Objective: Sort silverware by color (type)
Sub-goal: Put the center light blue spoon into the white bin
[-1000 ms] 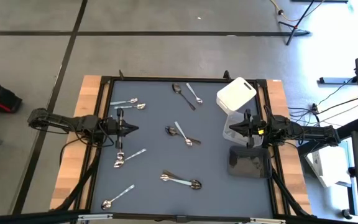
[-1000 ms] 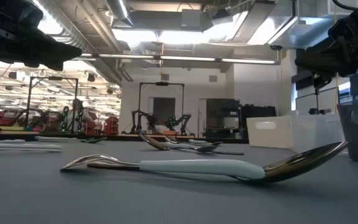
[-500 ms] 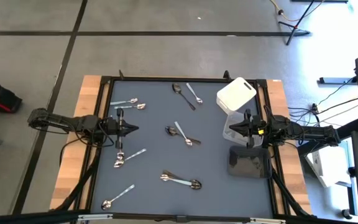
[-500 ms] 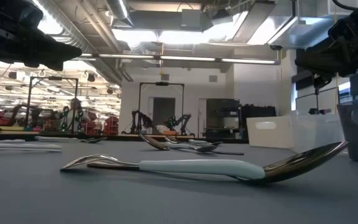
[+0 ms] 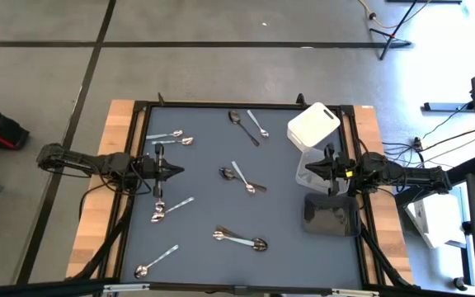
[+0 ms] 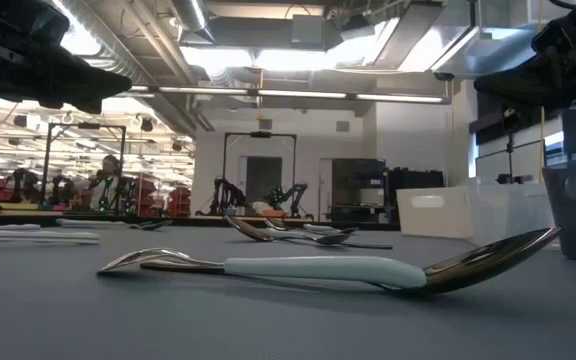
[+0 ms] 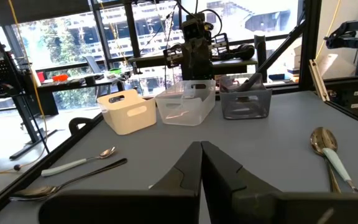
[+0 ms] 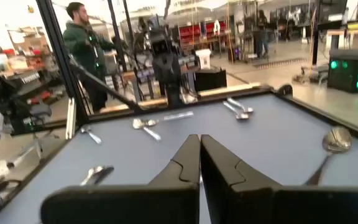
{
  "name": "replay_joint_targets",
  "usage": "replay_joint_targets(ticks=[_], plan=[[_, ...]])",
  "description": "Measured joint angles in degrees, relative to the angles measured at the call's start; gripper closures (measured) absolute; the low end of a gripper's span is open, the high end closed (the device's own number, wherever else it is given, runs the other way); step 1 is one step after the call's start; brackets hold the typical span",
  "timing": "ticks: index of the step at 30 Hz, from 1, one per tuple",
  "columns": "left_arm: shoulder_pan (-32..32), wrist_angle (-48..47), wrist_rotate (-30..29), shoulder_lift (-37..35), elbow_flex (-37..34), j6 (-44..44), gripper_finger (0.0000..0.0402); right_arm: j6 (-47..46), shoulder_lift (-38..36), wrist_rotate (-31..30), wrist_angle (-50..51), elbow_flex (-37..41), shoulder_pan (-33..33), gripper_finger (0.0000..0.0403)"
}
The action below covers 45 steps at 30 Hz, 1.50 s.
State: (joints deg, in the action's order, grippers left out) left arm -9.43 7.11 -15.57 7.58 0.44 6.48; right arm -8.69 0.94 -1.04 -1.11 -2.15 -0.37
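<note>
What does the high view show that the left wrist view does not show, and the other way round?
Only the high view: the left arm and right arm whole, and the spoon lying alone near the table's front left corner.
Only the left wrist view: windows and trees behind the table.
Both: the white bin, the clear bin, the dark bin, the shut left gripper, and the right gripper above the bins.

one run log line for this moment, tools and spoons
left tool: shut, empty, left side of table | right tool: shut, empty, above clear bin | spoons: scattered on mat, none binned
</note>
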Motion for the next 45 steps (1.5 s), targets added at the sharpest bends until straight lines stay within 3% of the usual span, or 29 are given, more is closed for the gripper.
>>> replay_joint_targets(ticks=[13,18,20,23,33,40,45], plan=[[0.0,0.0,0.0,0.0,0.0,0.0,0.0399,7.5,0.1,-1.2,-11.1,0.0,0.0,0.0398],[0.0,0.0,-0.4,0.0,0.0,0.2,0.0399,8.6,5.3,-6.7,-13.6,-0.4,0.0,0.0398],[0.0,0.2,-3.4,0.0,0.0,1.1,0.0399,6.5,8.3,-8.2,-13.9,-1.3,0.0,0.0398],[0.0,1.8,-6.7,0.0,0.0,1.2,0.0399,3.8,14.0,-8.4,-14.0,-3.4,0.0,0.0398],[0.0,10.2,-6.0,0.0,0.0,-1.4,0.0399,1.2,38.5,-8.4,-15.0,-13.3,0.0,0.0398],[0.2,20.8,-3.2,1.1,0.0,4.8,0.0399,1.4,57.2,-5.8,-15.1,-24.4,0.0,0.0398],[0.2,21.7,-1.4,1.3,0.0,9.3,0.0399,1.0,70.3,-5.8,-15.0,-32.1,0.0,0.0398]])
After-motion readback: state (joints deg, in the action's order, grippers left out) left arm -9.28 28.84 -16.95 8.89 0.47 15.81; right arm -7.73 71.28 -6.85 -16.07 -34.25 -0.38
